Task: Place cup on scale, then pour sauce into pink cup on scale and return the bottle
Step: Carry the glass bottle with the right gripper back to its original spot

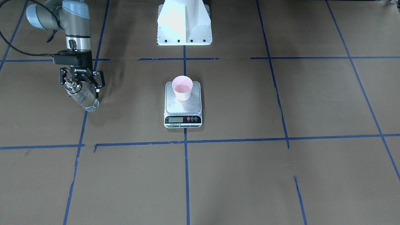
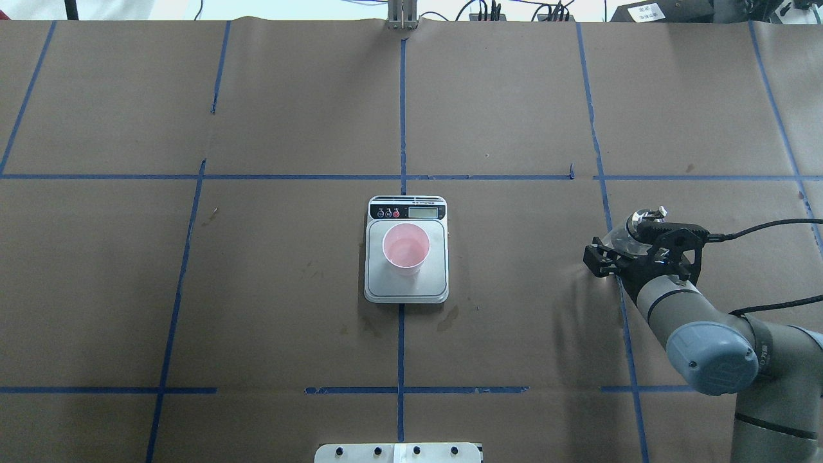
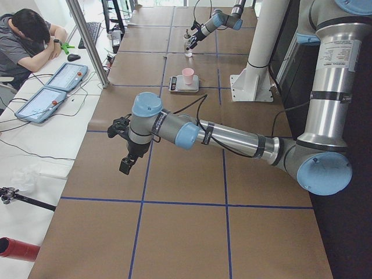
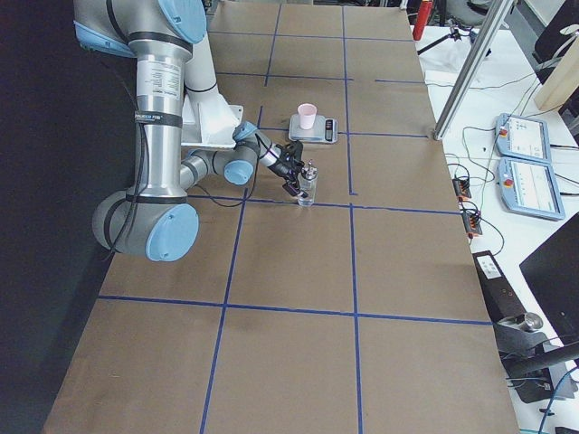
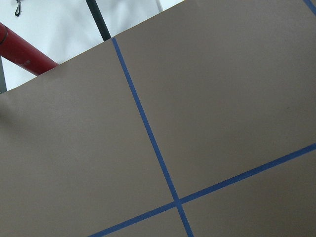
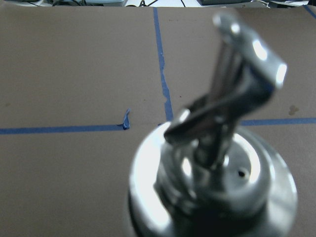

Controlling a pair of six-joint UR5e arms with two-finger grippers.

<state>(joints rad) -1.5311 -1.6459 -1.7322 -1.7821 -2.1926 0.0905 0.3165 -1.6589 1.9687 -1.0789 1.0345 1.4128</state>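
A robotics lab: a long table papered brown and gridded with blue tape; robot arms on a white pedestal; along the table's edge a white desk with two touchscreen pendants and a keyboard; a person seated there.

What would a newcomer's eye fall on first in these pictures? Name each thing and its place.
The pink cup stands on the scale at the table's centre. Far out on the robot's right, the right gripper is open around the top of the bottle, which stands on the brown paper with its blue tape grid.
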